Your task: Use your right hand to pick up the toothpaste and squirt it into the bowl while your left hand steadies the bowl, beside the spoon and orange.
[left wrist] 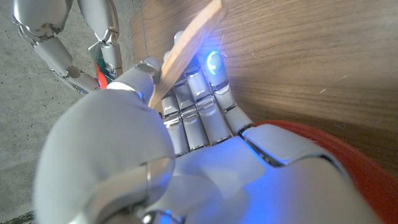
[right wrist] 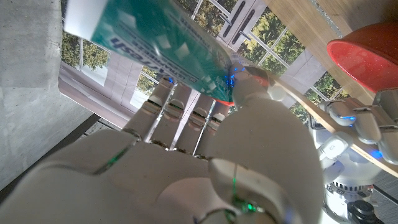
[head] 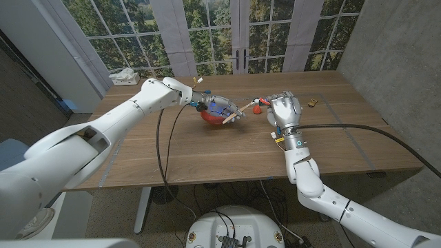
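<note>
Tall windows with trees beyond backed a wooden bench (head: pixel 207 155), with a grey wall at the 3 o'clock side. Near the bench's centre sat a red bowl (head: pixel 210 121). The left hand (head: pixel 207 105) lay over the bowl, gripping a wooden spoon. The spoon (head: pixel 238 111) stuck out of the left hand toward 3 o'clock. Just past the spoon's end, the right hand (head: pixel 285 110) stood upright, closed around the toothpaste (right wrist: pixel 155 37), a teal tube seen close in the right wrist view, with its red cap (head: pixel 256 105) pointing toward the bowl. No orange could be made out. A small object (head: pixel 313 103) lay at 2 o'clock and a white bundle (head: pixel 124 76) at 10 o'clock.

The tube appeared lifted but not yet over the bowl. To do this step well, the right hand should probably carry the nozzle above the bowl's open part, clear of the spoon and the left fingers, tip it downward, then squeeze gently while the left hand holds firm.
</note>
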Controlling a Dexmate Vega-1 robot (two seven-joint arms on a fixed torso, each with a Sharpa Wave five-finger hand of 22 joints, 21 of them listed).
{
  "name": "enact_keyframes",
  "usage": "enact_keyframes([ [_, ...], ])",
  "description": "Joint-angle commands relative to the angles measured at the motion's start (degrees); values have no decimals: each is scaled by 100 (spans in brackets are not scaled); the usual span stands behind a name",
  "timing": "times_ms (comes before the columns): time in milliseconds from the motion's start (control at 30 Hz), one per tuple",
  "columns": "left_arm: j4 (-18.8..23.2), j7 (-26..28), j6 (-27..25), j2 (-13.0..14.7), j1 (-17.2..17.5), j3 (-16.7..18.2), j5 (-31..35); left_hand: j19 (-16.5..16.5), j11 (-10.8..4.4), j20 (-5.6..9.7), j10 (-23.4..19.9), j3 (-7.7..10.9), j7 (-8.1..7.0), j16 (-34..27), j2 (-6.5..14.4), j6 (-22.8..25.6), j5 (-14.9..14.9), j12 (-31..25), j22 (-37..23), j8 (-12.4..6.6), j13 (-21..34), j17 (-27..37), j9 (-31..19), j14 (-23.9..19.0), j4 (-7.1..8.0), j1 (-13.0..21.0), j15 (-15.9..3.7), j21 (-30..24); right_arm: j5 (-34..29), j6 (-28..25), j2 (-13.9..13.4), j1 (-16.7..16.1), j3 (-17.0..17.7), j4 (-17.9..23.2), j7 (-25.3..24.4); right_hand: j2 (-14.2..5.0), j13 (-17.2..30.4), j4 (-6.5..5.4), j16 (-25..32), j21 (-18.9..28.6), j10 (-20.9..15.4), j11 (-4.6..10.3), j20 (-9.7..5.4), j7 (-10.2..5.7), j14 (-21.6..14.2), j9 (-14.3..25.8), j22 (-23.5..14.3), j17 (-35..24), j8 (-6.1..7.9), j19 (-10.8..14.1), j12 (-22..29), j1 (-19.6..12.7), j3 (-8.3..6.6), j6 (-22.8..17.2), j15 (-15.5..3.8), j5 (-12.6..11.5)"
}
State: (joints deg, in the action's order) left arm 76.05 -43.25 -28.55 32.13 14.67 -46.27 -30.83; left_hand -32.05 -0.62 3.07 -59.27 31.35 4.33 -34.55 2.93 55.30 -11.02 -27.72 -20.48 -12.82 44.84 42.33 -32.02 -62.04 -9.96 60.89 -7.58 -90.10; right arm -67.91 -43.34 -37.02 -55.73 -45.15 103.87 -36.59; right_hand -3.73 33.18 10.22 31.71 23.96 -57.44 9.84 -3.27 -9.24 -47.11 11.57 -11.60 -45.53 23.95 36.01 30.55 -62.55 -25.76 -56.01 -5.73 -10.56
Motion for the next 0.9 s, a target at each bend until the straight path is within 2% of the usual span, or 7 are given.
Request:
enact_keyframes([
  [33,-131,-92,58,-33,-47,-20,41,9,-875,516,-1006,42,120,-33,659,173,-29,31,2,-1,22,31,-21,-191,-7,675,-549,-25,-2,-6,54,75,-31,-49,60,-93,308,-14,-18,48,-274,181,-401,-150,-94,32,-10,-37,57,23,60,-163,-1,-294,-791,29],
  [700,-368,-222,109,-124,-149,-74,132,12,-876,507,-1004,39,124,-32,657,172,-27,50,6,17,37,30,-18,-194,-8,680,-549,-27,163,5,127,134,7,-161,-167,-20,448,-18,-124,125,-431,173,-401,30,-196,23,1,-105,123,19,146,-284,-10,-475,-786,20],
  [900,-427,-245,126,-157,-175,-77,150,6,-869,498,-1003,40,124,-33,656,177,-28,50,7,17,50,35,-20,-193,-11,686,-548,-29,181,-24,123,156,-8,-178,-169,-12,476,-19,-155,135,-444,172,-395,41,-205,22,4,-109,122,9,157,-301,-19,-479,-785,19],
])
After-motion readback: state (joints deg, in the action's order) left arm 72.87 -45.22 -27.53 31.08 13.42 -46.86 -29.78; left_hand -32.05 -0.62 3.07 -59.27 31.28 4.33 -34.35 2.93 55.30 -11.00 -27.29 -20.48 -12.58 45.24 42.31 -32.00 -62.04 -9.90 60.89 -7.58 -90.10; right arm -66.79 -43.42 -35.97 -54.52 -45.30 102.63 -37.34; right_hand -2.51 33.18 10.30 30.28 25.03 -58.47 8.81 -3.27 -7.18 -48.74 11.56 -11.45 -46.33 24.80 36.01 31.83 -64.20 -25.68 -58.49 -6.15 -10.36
